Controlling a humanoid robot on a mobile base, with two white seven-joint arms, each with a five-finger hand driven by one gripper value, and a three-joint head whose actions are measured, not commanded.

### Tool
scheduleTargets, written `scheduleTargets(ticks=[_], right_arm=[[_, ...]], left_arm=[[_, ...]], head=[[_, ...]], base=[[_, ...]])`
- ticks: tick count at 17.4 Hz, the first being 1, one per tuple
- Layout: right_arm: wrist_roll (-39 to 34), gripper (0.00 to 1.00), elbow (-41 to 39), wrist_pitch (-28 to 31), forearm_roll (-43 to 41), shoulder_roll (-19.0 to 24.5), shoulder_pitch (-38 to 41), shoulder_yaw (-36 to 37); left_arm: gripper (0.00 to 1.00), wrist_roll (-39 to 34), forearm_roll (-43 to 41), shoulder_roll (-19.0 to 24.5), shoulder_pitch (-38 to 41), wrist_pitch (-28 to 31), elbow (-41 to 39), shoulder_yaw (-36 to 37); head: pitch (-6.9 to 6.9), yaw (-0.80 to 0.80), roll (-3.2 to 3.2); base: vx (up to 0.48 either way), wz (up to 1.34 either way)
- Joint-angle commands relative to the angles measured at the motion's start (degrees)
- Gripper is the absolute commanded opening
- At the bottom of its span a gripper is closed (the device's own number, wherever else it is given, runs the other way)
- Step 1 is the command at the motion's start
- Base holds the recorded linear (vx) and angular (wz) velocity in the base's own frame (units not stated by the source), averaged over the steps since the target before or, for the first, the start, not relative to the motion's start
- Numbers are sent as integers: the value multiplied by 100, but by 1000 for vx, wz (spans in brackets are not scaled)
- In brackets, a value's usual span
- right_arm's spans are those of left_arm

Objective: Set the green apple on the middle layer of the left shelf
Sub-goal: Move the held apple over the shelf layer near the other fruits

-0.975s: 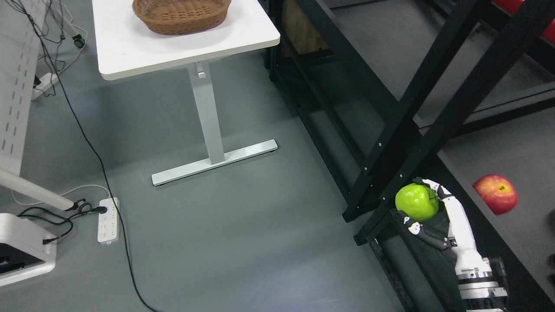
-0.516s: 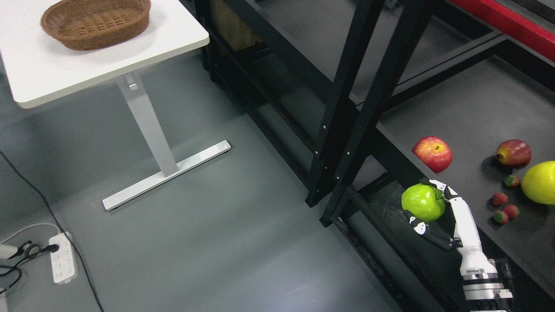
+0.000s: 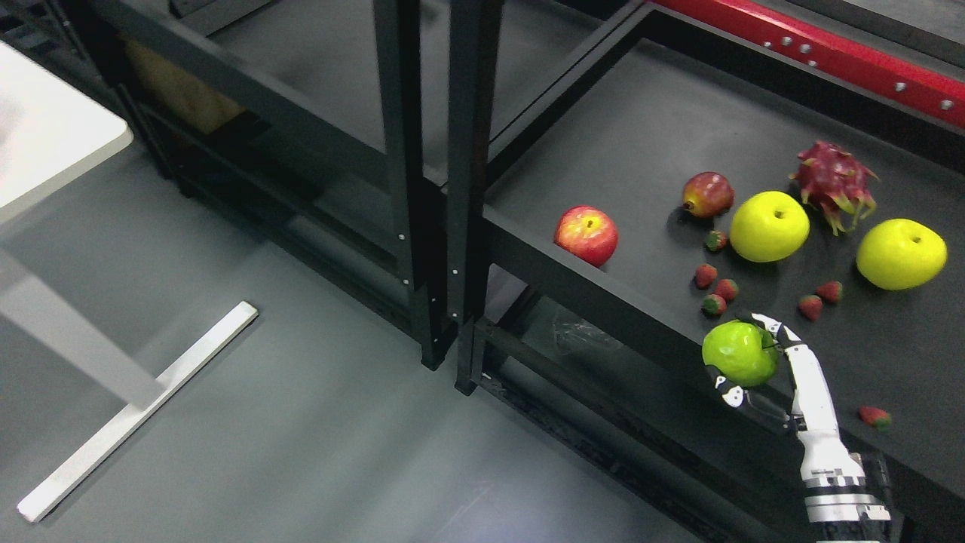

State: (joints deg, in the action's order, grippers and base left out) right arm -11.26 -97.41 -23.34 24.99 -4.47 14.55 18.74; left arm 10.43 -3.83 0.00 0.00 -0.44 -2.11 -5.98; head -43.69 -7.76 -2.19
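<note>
My right hand comes in from the lower right and is shut on the green apple, holding it over the front edge of the right shelf's dark layer. The left shelf stands to the left, past the two black uprights; its dark layers run towards the upper left. The left hand is out of view.
On the right shelf layer lie a red apple, a small red fruit, two yellow apples, a dragon fruit and several strawberries. A white table and its foot stand at the left on grey floor.
The camera has swung to the right: the table and basket slid off to the left and more of the right shelf's fruit came into view. The hand keeps the green apple in the same hold.
</note>
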Motion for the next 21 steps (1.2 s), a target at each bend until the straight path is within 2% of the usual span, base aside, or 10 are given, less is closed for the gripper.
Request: scheduleTargets(ticks=[1,5,13,21], right_arm=[[1,0,12,346,32,-123,-136,409],[10,0,12,514,41,-397,-347,481],[-7,0,12,514,41,-406,-488,543],[-34,0,56,523,41,-414,-550,490]], left_arm=[[100,3,-4,100,-123,0,0,0],[100,3,-4,100,-123,0,0,0],[100,3,-3,100,-123,0,0,0],[100,3,-4,100,-123,0,0,0]], head=[[0,0,0],[0,0,0],[0,0,0],[0,0,0]], base=[[162,-765],[221,-621],[241,-392],[112,-125]])
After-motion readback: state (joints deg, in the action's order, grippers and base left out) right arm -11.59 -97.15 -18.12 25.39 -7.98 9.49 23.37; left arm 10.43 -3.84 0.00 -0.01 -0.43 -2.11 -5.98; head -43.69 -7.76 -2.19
